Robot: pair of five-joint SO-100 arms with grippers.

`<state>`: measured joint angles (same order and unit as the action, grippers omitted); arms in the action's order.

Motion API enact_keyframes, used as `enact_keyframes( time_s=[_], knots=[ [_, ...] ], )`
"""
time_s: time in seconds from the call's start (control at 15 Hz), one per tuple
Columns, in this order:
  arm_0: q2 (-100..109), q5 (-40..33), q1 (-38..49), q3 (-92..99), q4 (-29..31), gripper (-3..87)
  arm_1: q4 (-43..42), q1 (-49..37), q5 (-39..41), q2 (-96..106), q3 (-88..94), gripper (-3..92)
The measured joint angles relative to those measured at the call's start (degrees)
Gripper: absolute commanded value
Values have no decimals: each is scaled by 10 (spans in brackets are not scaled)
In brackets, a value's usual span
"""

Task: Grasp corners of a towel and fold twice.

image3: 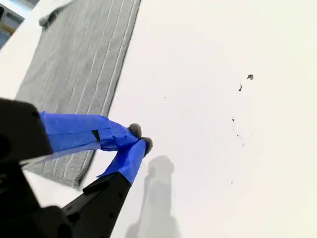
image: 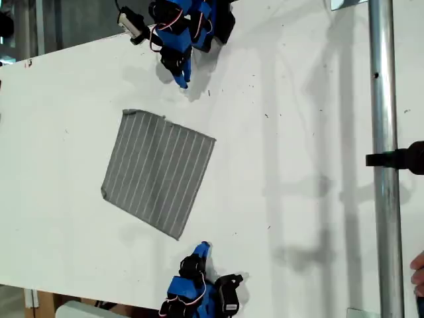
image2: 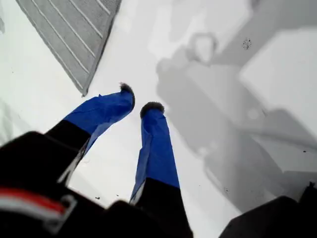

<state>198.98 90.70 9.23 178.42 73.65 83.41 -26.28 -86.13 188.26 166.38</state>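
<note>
The towel (image: 159, 172) in front of me is soft woven cloth, matt grey with thin pale stripes and a narrow hemmed edge, lying on a table (image: 298, 132) whose white top looks smooth and faintly sheened, flecked with small dark specks. My first gripper (image2: 138, 106) and my second gripper (image3: 140, 138) have fingers wrapped in matt blue tape with fuzzy dark tips, on black plastic bodies. A polished metal pole (image: 384, 132) shines at the exterior view's right.
</note>
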Motion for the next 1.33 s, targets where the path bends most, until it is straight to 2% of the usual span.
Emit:
enact_keyframes(
  time_s=[0.13, 0.33, 0.93, 1.2, 1.27, 1.33],
  knots=[
    [0, -9, 1, 0, 0, -28, 0, 0, 0, 0, 0, 89],
    [0, -75, 4, -3, -10, -28, 0, 0, 0, 0, 0, 89],
    [0, -82, 33, -12, -22, -29, 0, -6, 0, 0, 0, 88],
    [0, -80, 33, -12, -13, -29, 3, -124, -8, 4, 0, 113],
    [0, -80, 33, -12, -13, -29, 3, -105, -10, 4, 0, -2],
    [0, -80, 33, -14, -12, -29, -9, -77, -5, 4, 0, -2]
  ],
)
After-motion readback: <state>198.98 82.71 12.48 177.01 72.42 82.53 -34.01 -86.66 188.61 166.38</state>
